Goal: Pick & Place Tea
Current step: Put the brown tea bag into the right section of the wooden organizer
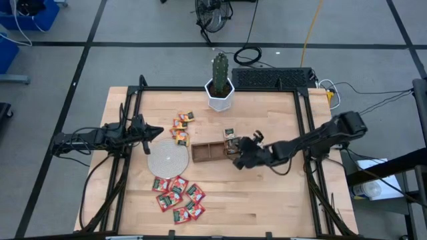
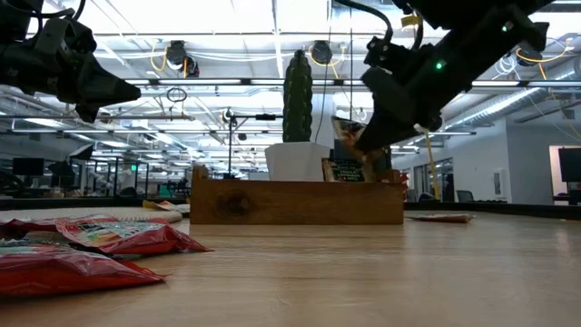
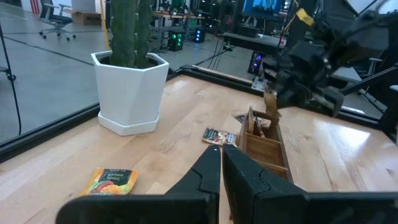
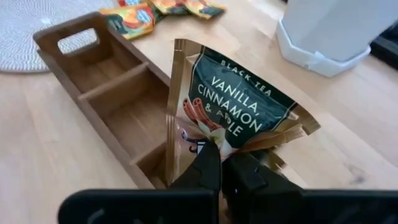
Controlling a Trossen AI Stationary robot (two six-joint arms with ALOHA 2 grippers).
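Note:
The tea lies as small sachets: red ones near the front, orange ones beyond a round pale disc, and a dark-print one flat on the table behind the brown tray. My right gripper is at the tray's right end, shut on a gold and dark-green sachet. My left gripper waits shut above the table's left, by the disc. My right gripper pinches the sachet's edge nearest the wrist between its two fingers. The fingers slant down from the table's right side. The sachet stands up tilted from the fingers, printed face to the camera, over the tray's right-end compartment; whether it touches the tray, I cannot tell.
A white pot with a cactus stands at the table's far edge, behind the tray. A black slab lies beyond the far edge, right of the pot. Bare wood shows in front of the tray and toward the near right.

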